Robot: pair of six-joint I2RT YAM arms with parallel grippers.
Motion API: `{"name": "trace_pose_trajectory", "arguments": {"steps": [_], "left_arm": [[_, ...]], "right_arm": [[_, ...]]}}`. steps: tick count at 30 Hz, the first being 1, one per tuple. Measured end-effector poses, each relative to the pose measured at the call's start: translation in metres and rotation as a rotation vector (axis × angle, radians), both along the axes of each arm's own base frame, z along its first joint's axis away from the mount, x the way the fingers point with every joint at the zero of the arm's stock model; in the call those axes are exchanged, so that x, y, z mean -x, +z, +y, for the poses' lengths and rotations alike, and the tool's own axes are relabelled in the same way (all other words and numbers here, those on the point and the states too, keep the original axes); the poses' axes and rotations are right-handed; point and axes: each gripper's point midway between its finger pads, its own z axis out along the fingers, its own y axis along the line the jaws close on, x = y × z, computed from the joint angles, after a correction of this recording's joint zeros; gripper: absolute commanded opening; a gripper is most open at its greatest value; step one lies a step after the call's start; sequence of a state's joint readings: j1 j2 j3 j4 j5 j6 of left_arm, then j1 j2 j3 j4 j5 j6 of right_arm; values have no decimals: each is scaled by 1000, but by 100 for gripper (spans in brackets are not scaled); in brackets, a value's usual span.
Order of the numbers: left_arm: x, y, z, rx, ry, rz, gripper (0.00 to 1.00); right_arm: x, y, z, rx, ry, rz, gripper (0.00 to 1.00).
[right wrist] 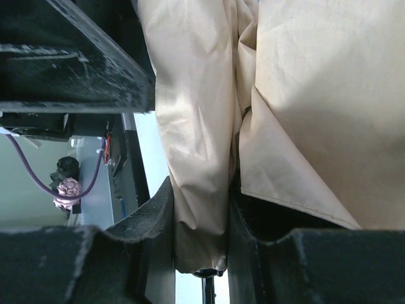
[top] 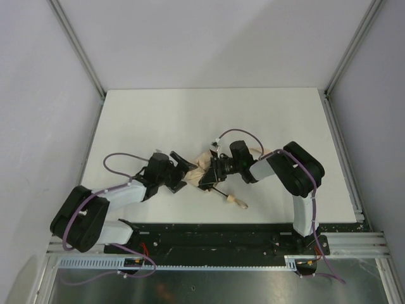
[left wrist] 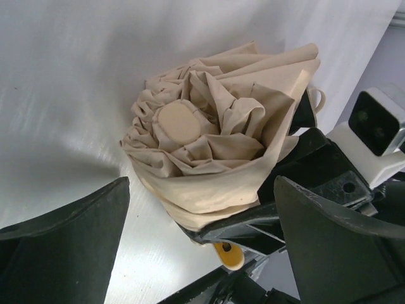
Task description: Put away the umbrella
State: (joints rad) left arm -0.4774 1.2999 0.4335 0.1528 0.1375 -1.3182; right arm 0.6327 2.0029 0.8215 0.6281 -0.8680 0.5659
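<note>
The umbrella (top: 204,170) is stretching diagonally over the middle of the bench (top: 190,114). Its capped, bunched beige top is pointing left at the left gripper (top: 185,171), and its thin black shaft (top: 218,189) is running toward the near right to the pale handle (top: 238,202). The left gripper is standing wide apart just before the fabric, while the right gripper (right wrist: 201,221) is clamping a fold of it.

Enclosure, as seen around me. A matte white surface (top: 190,114) lies ahead, closed in by a plain pale back wall (top: 215,38), left wall (top: 31,95) and right wall (top: 380,126). Aluminium posts (top: 76,44) slant up from its far corners. A black base plate (top: 215,235) and a slotted cable duct (top: 202,267) run along the near edge. Light is soft and even.
</note>
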Motion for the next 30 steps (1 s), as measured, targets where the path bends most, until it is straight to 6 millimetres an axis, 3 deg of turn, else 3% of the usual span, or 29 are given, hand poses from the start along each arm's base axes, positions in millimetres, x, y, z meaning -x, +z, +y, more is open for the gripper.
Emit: {"name": "trace_pose_trajectory", "arguments": {"steps": [2,11,14,17,19,24,27,30], "left_arm": [[0,-5,-4,-5,1,-6,92],[-8,-23,-9,-20,46,-52,50],[-9,-25,-9,-29,53,-79,31],[-11,-24,-10,-19,60,-92,20],[-11,-25,-11,-17,59,-95,15],[-13,-26,-12,-11,58,-103,10],[-14,-26,-12,-17,57,-110,7],[-14,-26,-12,-13,56,-114,1]], "right_arm": [[2,0,-1,-7,8,6,0],[4,1,-3,-12,24,-3,0],[4,0,-4,-3,30,-22,0],[5,1,-4,11,32,-49,0],[2,3,-3,25,28,-71,12],[0,5,0,125,20,-92,57],[2,12,5,229,9,-117,71],[4,18,5,364,-28,-199,77]]}}
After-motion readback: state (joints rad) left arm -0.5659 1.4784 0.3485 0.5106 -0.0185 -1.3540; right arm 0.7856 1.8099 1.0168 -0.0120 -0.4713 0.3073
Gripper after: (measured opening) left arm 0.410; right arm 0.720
